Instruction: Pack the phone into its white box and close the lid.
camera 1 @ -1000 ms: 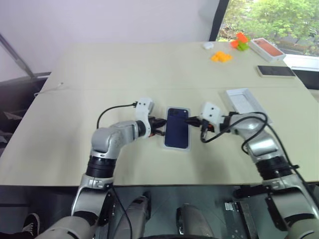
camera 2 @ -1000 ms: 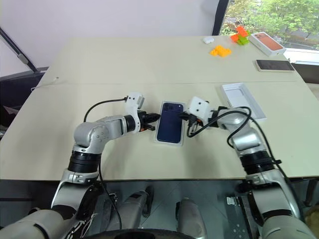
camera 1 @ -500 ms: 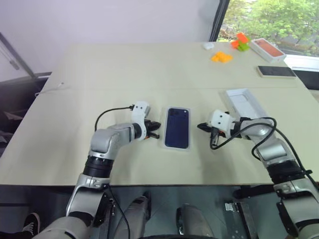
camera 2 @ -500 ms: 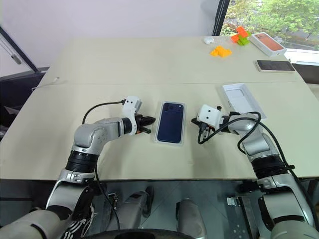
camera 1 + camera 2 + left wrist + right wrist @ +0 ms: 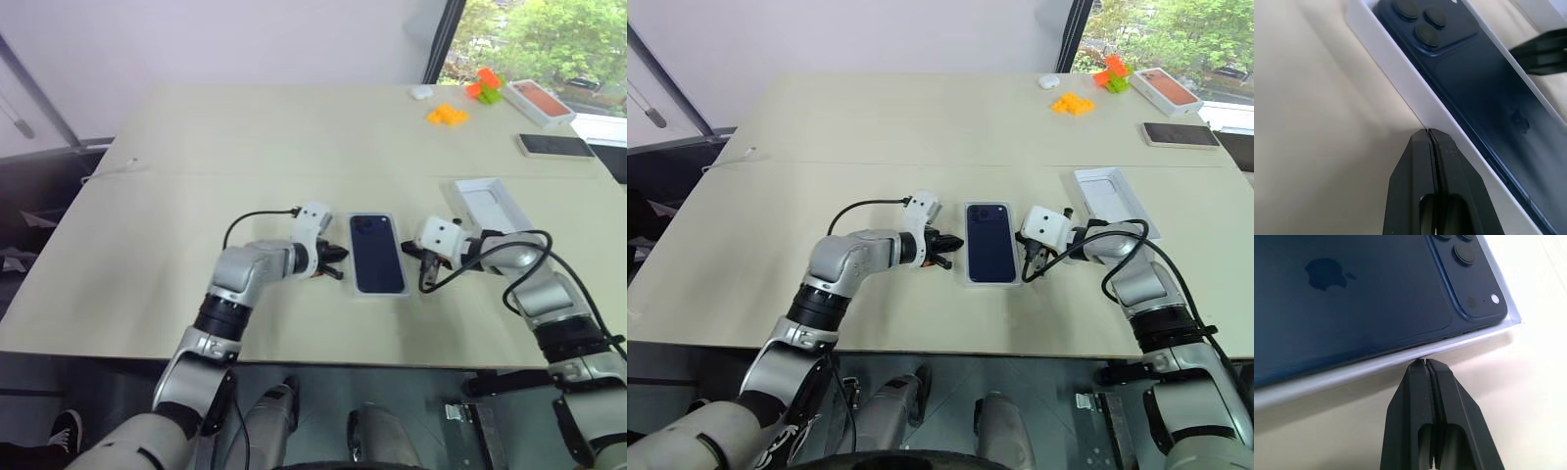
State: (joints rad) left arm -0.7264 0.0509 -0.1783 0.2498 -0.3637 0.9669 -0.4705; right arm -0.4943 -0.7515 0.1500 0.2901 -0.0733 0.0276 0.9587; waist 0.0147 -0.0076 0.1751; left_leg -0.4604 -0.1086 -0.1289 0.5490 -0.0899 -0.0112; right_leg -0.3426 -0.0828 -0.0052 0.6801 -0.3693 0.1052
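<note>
Left pincer (image 5: pixel 338 261): fingers pressed together, holding nothing; tips at the outer left wall of the white box (image 5: pixel 377 291), contact too close to call from the head views, though in the left wrist view the tips meet the rim.

Phone (image 5: pixel 377 254): dark navy, lying back-up inside the white box at the middle of the worktop (image 5: pixel 147 245), camera cluster at the far end. The box's floor is hidden beneath the phone; its rim shows as a thin pale border.

Right pincer (image 5: pixel 419 257): fingers pressed together, empty; tips at the box's right wall. The black fingers are largely covered by the white wrist housing and a looping cable in the head views; the right wrist view shows them shut against the rim.

Lid (image 5: pixel 490 206): white, open side up, on the worktop to the right of the box and apart from it, its near end partly hidden behind the right arm.

Far right of the worktop: black phone (image 5: pixel 554 145), orange-topped box (image 5: pixel 541 100), orange pieces (image 5: pixel 447 115), a small white object (image 5: pixel 421 92) too small to identify.
</note>
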